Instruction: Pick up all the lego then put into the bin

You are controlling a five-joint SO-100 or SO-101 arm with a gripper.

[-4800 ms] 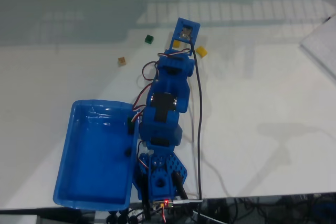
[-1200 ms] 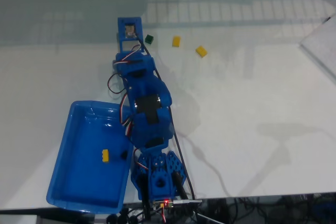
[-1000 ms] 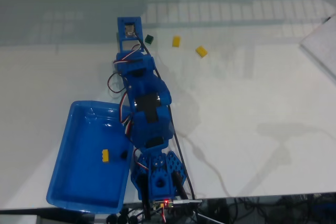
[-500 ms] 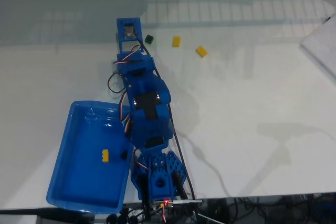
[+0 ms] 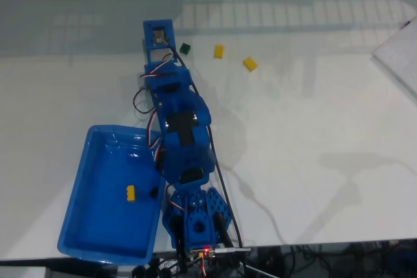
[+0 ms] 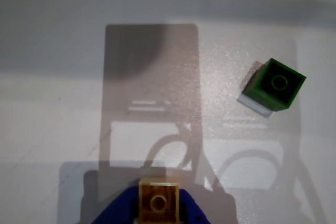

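In the wrist view a tan lego (image 6: 158, 203) sits at the bottom edge with my blue gripper (image 6: 159, 211) shut on it, its fingers touching both sides. A dark green lego (image 6: 274, 84) lies on the white table to the upper right. The fixed view shows the green lego (image 5: 185, 48) just right of my wrist (image 5: 158, 34), and two yellow legos (image 5: 219, 51) (image 5: 249, 63) further right. The blue bin (image 5: 77, 208) lies at the lower left with one yellow lego (image 5: 131, 193) inside. My arm hides the tan lego in the fixed view.
The arm's base (image 5: 195, 219) stands at the table's front edge beside the bin, with a black cable (image 5: 225, 187) trailing over the table. A white object (image 5: 401, 53) lies at the right edge. Bare white table spreads to the right.
Over the last second my wrist has crept slightly away from the base, toward the table's far side. The legos and the bin have kept their places.
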